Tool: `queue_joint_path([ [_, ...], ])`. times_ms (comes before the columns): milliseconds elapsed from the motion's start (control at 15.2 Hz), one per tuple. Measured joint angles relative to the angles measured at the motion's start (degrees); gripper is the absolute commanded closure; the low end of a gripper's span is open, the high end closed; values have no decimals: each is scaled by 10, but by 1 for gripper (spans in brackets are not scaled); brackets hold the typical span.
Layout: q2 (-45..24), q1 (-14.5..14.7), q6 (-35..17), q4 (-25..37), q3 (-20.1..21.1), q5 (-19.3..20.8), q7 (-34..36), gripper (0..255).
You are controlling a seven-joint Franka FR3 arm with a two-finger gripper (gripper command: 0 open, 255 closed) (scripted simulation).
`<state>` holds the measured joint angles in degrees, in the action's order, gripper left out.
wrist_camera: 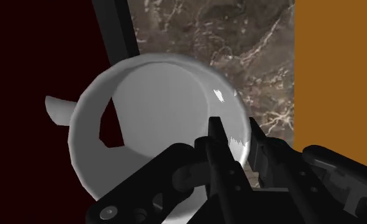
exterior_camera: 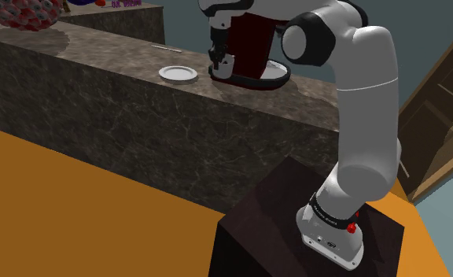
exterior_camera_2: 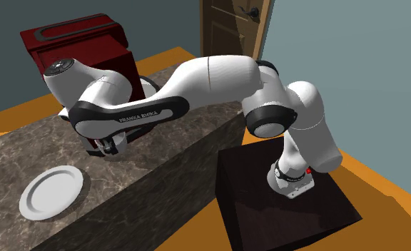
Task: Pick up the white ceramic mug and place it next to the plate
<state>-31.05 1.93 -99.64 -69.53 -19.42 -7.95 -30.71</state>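
The pincer (wrist_camera: 234, 135) pinches the rim of the white mug (wrist_camera: 157, 121) — one finger inside, one outside — beside the dark red machine (exterior_camera: 252, 43). Grasp looks made (I'd judge); next, a steady lift, then across to the plate (exterior_camera: 178, 74).

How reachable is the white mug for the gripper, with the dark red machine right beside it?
Probably yes: the gripper is at the mug, its fingers straddling the rim on the side away from the dark red machine, apparently clasping it.
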Motion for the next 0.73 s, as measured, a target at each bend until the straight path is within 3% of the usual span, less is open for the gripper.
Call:
queue_joint_path([
  [528,0,14,-61,-64,-6,-20,-4,255],
  [726,-10,17,-72,-61,-10,-32,-7,255],
])
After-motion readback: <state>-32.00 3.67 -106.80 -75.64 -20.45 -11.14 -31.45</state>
